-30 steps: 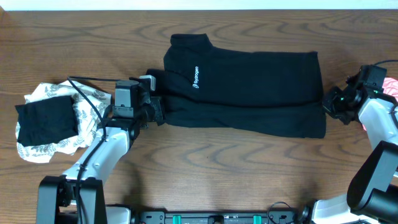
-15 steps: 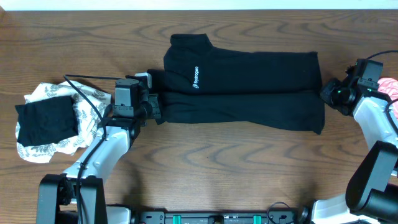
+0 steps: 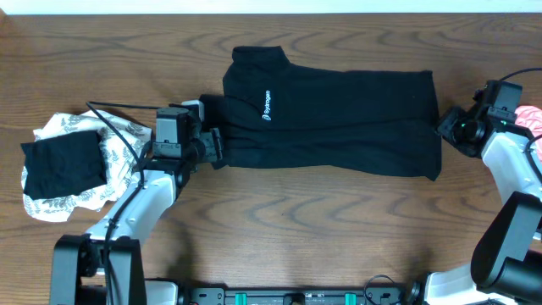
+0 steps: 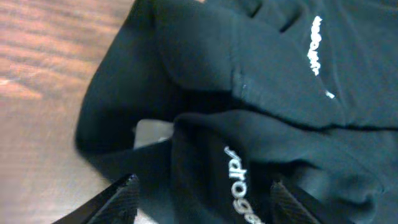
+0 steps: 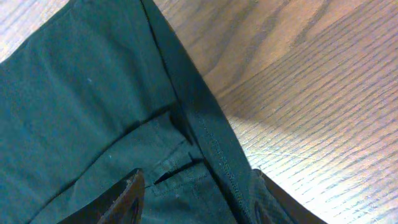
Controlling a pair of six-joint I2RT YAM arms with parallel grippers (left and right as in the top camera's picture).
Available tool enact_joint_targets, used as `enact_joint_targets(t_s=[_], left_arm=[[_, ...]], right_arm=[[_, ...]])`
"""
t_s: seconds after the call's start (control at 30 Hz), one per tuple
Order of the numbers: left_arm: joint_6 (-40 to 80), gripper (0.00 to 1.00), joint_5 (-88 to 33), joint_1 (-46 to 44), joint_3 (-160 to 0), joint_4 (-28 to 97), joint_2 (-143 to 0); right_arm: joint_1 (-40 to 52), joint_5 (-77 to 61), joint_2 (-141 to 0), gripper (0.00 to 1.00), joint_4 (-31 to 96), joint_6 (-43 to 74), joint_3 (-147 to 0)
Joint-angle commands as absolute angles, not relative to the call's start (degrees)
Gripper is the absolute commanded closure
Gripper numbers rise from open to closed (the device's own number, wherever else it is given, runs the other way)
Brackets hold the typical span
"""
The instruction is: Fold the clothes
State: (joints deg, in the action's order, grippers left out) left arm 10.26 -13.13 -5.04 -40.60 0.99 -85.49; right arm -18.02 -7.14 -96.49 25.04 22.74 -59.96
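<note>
**Change:** left gripper (image 3: 212, 148) and right gripper (image 3: 446, 127), clamped a moment ago, now stand with jaws apart and hold nothing. The near edge of the black shirt (image 3: 339, 119) has been laid up over itself.

**Judged:** lengthwise fold set, crosswise fold still to do.

**Location:** black shirt at mid-worktop (image 3: 296, 224), between the grippers.

**Count:**
- black shirt, 1
- white leaf-print garment (image 3: 118, 152), 1
- small black piece (image 3: 63, 165) upon it, 1
- pink piece (image 3: 533, 117), 1
- grippers, 2
</note>
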Motion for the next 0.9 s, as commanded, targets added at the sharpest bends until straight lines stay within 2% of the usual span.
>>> enact_joint_targets(t_s=[0.0,0.17,0.27,0.37,0.53,0.73,0.87], left_arm=[[9.6,0.33,-12.4,-4.2,-44.4,3.6,-81.7],[7.1,0.33,-14.4,-4.5,-53.4,14.0,-80.6],[4.0,0.34,-14.3,-4.6,-61.1,21.6,-81.5],[3.0,0.34,-14.3,-4.6,-66.7,23.5,-82.6],[2.5,0.34,-14.8,-4.6,-72.6,23.2,-88.4],[0.8,0.35,-20.9,-4.6,-78.7,22.2,-100.8],[0.0,0.35,-22.1,-4.8,-85.3,22.1,-110.3]], right_arm=[[-18.9,-11.2,-96.7,0.5,26.2,22.0,-62.0],[-17.3,-15.2,-96.7,0.55,35.2,19.4,-67.2],[-15.2,-14.1,-96.7,0.48,40.1,17.7,-71.9],[-14.6,-14.0,-96.8,0.45,42.2,17.7,-76.4],[-14.5,-14.0,-96.8,0.44,40.7,17.7,-79.8],[-14.2,-14.0,-97.9,0.45,36.8,17.1,-79.9],[-13.6,-14.4,-101.2,0.41,32.9,17.1,-79.9]])
